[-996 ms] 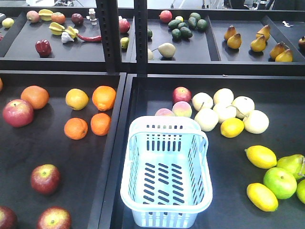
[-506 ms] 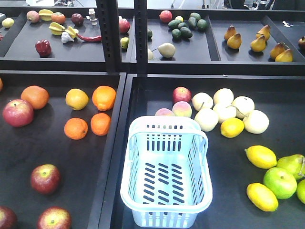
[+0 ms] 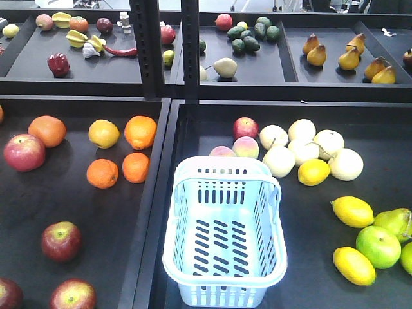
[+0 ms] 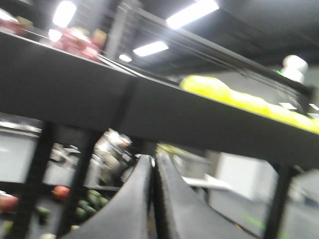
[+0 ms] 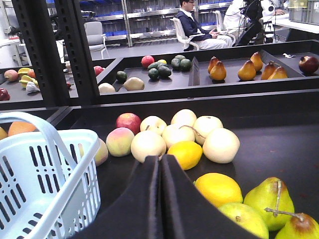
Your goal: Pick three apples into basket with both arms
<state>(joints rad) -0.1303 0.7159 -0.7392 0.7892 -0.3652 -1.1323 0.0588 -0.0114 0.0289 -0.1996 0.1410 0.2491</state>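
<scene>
The pale blue basket (image 3: 222, 284) stands empty at the front of the right tray. Several dark red apples lie in the left tray: one at the left edge (image 3: 24, 152), one nearer the front (image 3: 61, 241), another at the bottom edge (image 3: 73, 295). One more red apple (image 3: 245, 127) lies behind the basket. Neither arm shows in the front view. My left gripper (image 4: 153, 160) is shut and empty, in a blurred view of shelf rails. My right gripper (image 5: 160, 158) is shut and empty, low over the right tray, with the basket (image 5: 75, 137) to its left and the red apple (image 5: 128, 121) beyond.
Oranges (image 3: 140, 131) lie in the left tray behind the apples. Pale round fruits (image 3: 302, 145), lemons (image 3: 352, 211) and green pears (image 3: 378, 246) lie right of the basket. A black divider (image 3: 151, 212) separates the trays. An upright post (image 3: 147, 45) and a back shelf stand behind.
</scene>
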